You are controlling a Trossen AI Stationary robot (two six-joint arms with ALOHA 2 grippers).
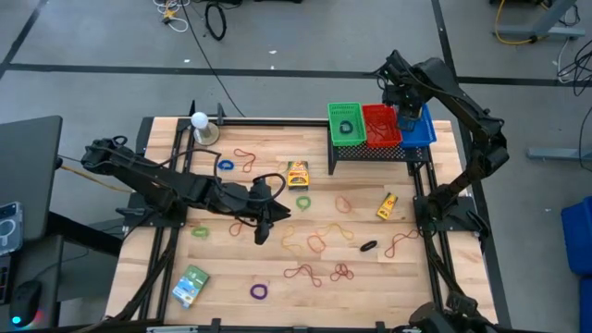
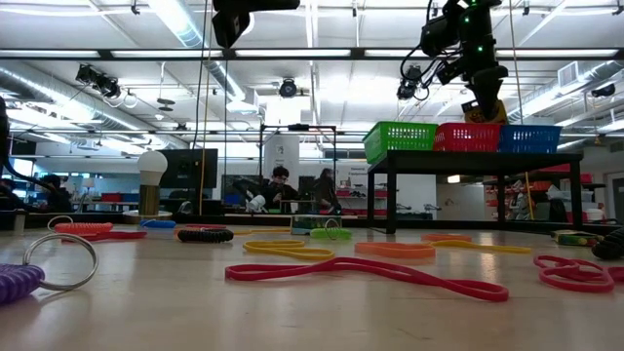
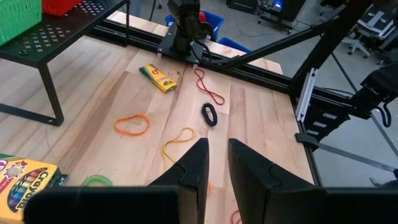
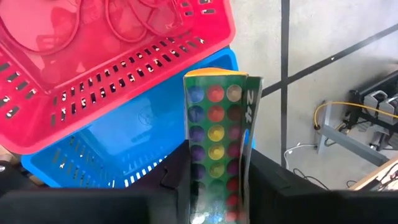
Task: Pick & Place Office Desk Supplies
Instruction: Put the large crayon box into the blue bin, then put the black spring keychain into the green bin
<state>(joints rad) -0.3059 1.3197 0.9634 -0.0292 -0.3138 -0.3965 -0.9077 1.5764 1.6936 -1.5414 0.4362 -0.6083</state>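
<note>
Overhead, right claw grips crayon box above blue basket (left claw narrow).

three baskets sit on the black rack: one green basket, one red basket, one blue basket. three crayon boxes: two on the table, one held in the right gripper over the blue basket. one green-blue packet; one white ball. two arms. loose bands: too many to count exactly.
</note>
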